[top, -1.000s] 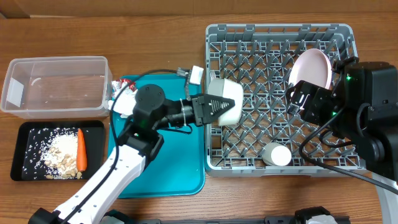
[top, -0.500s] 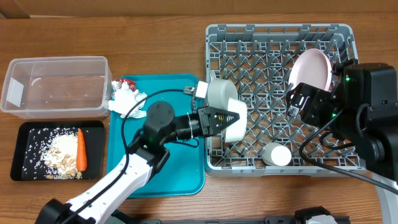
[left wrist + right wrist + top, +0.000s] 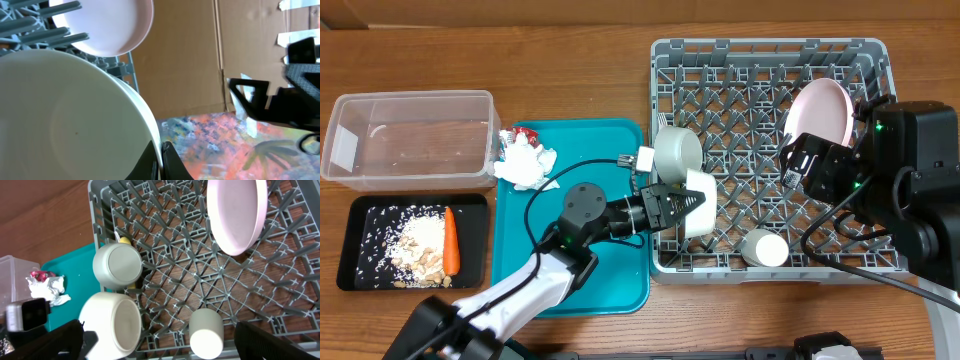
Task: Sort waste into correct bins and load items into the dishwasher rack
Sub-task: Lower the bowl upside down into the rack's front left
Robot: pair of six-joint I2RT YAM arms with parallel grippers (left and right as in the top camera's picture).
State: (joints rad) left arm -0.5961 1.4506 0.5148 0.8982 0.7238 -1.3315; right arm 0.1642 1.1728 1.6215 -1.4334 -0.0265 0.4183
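Note:
My left gripper (image 3: 672, 203) is shut on the rim of a pale bowl (image 3: 698, 202), pinched at the edge in the left wrist view (image 3: 161, 156). The bowl lies on its side at the left edge of the grey dishwasher rack (image 3: 770, 50). A second bowl (image 3: 677, 152) stands on its side just behind it. The white-pink plate (image 3: 820, 108) stands on edge at the back right. The white cup (image 3: 765, 248) lies near the front. My right gripper (image 3: 165, 342) is open and empty above the rack. A crumpled napkin (image 3: 525, 163) and a red wrapper (image 3: 526, 133) lie on the teal tray (image 3: 580, 260).
The clear tub (image 3: 410, 135) stands at the far left. The black tray (image 3: 365, 225) in front of it holds rice bits (image 3: 415, 245) and a carrot (image 3: 449, 240). A bit of yellow (image 3: 124, 241) shows by the second bowl. The fork's tines show behind that bowl.
My left gripper has moved forward and to the right with the bowl, bringing it down at the rack's left edge in front of the other bowl. The right arm has not moved.

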